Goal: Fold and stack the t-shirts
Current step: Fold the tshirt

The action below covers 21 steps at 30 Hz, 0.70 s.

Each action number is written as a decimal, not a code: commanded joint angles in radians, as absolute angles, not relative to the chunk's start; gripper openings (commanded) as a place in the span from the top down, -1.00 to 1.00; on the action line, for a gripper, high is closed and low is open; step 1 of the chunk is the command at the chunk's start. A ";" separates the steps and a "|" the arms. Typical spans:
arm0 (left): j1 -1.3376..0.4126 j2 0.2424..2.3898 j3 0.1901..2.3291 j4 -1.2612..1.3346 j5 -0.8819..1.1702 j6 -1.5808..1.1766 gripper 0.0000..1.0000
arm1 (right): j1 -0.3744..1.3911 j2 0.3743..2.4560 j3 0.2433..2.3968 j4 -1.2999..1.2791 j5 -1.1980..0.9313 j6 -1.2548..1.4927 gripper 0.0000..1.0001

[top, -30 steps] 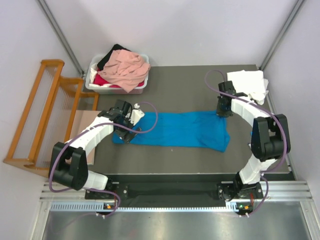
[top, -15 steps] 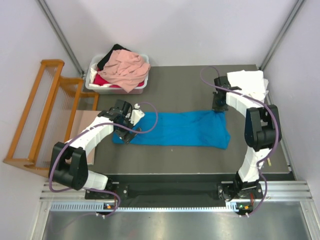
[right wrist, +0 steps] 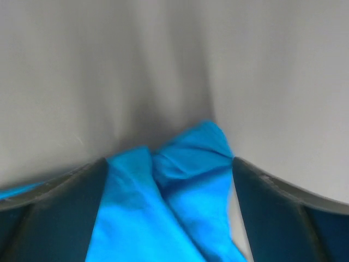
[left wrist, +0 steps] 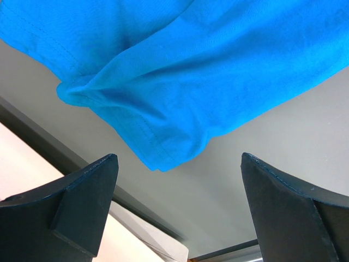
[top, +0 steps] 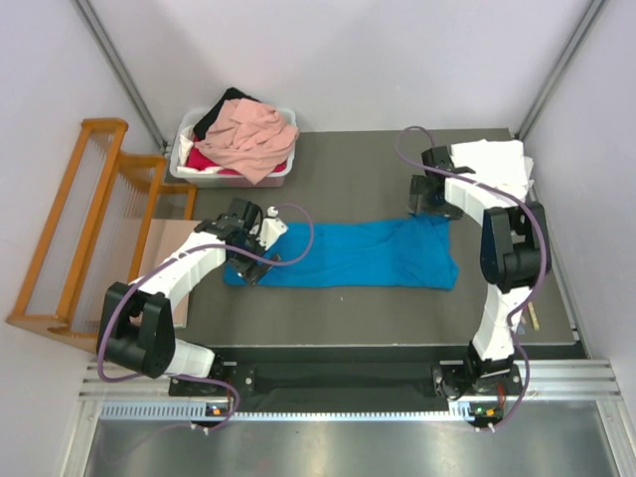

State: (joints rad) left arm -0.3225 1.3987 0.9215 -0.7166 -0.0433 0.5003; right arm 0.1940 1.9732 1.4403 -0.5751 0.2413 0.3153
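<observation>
A bright blue t-shirt point(top: 348, 256) lies on the grey table as a long folded strip. My left gripper point(top: 246, 256) hangs open over its left end, and the cloth's corner point(left wrist: 163, 158) lies just ahead of the wide-apart fingers point(left wrist: 87, 202). My right gripper point(top: 422, 197) sits at the strip's far right corner. Its jaws stand open, with the bunched blue corner point(right wrist: 188, 158) lying loose between them. A folded white t-shirt point(top: 494, 164) rests at the back right. Salmon-pink point(top: 248, 134), red and black t-shirts are heaped in the tub.
The white plastic tub point(top: 281, 181) stands at the back left of the table. A wooden slatted rack point(top: 79, 229) leans beyond the left edge, next to a pale board point(top: 164, 260). The right arm's cable loops above the blue shirt's right end.
My right gripper carried the shirt's right corner toward the back and left, then opened and let it go. The left arm has stayed still.
</observation>
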 commanded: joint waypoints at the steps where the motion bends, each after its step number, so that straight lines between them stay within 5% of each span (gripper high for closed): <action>1: -0.327 1.391 0.913 -0.704 -0.046 0.511 -0.97 | 0.215 1.797 1.361 -0.595 0.398 0.342 -0.99; 8: -0.327 1.402 0.907 -0.706 -0.046 0.509 -0.98 | 0.251 1.456 1.247 -0.606 0.391 0.359 -0.99; 21: -0.324 1.433 0.867 -0.532 -0.132 0.456 -0.98 | 0.485 1.266 0.858 -0.585 0.078 0.517 -0.99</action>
